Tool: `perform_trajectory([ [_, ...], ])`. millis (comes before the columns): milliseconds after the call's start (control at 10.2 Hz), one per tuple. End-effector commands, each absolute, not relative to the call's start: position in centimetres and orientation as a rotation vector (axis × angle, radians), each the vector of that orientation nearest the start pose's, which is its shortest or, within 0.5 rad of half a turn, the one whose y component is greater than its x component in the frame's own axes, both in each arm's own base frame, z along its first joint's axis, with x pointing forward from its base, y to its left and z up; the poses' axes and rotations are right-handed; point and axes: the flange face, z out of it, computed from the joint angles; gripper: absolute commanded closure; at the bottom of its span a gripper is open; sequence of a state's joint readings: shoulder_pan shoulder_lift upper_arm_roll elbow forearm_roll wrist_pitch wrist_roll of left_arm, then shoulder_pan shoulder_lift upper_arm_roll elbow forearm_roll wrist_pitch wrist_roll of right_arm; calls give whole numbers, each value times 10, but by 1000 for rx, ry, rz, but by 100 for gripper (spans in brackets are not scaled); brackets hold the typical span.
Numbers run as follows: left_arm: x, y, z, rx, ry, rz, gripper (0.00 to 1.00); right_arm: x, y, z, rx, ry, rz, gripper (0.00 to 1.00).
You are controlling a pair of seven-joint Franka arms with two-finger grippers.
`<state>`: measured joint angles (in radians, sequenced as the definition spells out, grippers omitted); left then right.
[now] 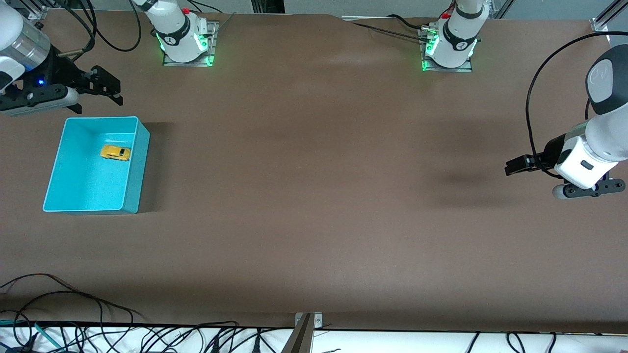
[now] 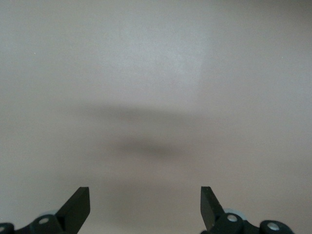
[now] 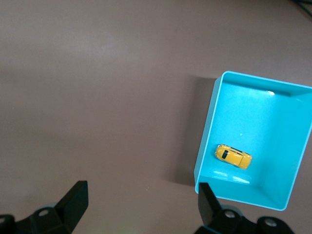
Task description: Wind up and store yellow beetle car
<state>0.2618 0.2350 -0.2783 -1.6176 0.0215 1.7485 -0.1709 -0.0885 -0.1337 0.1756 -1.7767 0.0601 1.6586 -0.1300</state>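
Car: the glossy, rounded yellow beetle car (image 1: pixel 116 152) (image 3: pixel 234 156) lies inside the bin.
Bin: smooth turquoise rectangular bin (image 1: pixel 135 166) (image 3: pixel 207 131), right arm's end of matte brown table (image 1: pixel 314 196).
Right gripper (image 1: pixel 105 88) (image 3: pixel 141 204): fingers spread, empty, above the table by the bin.
Left gripper (image 1: pixel 515 165) (image 2: pixel 145 207): fingers spread, empty, waiting at its table edge.

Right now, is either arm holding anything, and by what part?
Nothing is held. The right gripper and left gripper both have open, empty jaws. The yellow beetle car lies loose in the turquoise bin.
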Motion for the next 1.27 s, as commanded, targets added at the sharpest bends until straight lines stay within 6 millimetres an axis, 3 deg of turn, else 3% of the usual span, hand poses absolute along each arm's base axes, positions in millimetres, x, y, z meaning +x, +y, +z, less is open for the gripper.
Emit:
perform_trajectory([
  [0,617,7,489,-3183,-218,162,0,541,54,625,-3116,-304,-4,0],
  [391,617,7,489,-3188,-175,164,0,545,63,626,-3129,-209,27,0],
  [783,616,7,489,-3187,-174,166,0,545,59,625,-3154,-208,40,0],
  [1174,616,7,489,-3188,-175,166,0,539,75,625,-3150,-248,80,0],
])
